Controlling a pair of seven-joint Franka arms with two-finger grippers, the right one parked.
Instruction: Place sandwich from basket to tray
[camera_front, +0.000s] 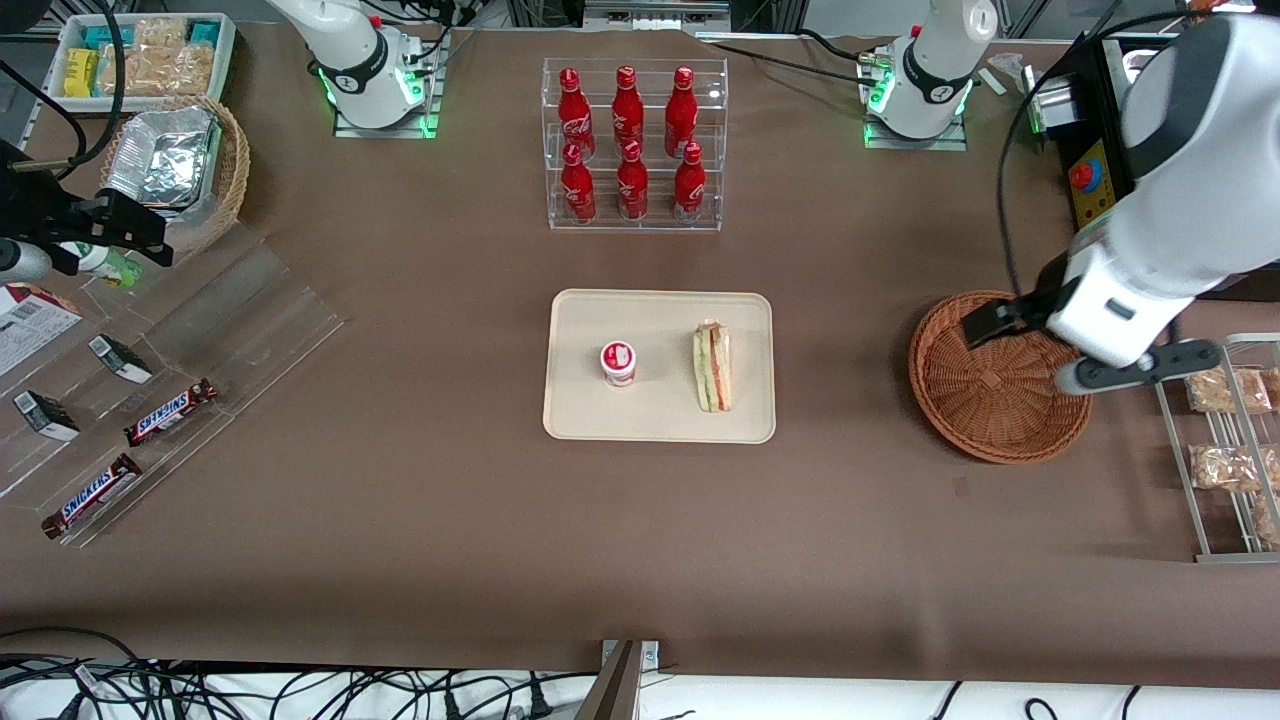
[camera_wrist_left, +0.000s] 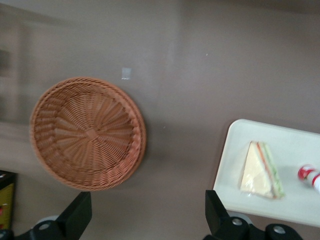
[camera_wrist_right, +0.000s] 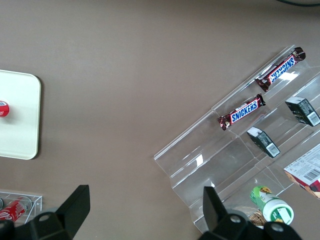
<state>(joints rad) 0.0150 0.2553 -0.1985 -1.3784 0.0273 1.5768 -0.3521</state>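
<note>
The sandwich (camera_front: 712, 366), a wrapped triangular wedge with green, red and yellow layers, lies on the cream tray (camera_front: 660, 420) beside a small red-lidded cup (camera_front: 618, 362). The reddish-brown wicker basket (camera_front: 990, 400) stands empty toward the working arm's end of the table. My left gripper (camera_front: 1010, 335) hangs open and empty above the basket's rim. The left wrist view shows bare table between the basket (camera_wrist_left: 87, 132) and the tray (camera_wrist_left: 240, 135), with the sandwich (camera_wrist_left: 262, 171) and the cup (camera_wrist_left: 310, 175) on the tray.
A clear rack of red cola bottles (camera_front: 633, 140) stands farther from the front camera than the tray. A wire rack of bagged snacks (camera_front: 1230, 440) is beside the basket. An acrylic display with Snickers bars (camera_front: 170, 410), a tan basket with foil (camera_front: 175, 165) and a white bin (camera_front: 140, 55) lie toward the parked arm's end.
</note>
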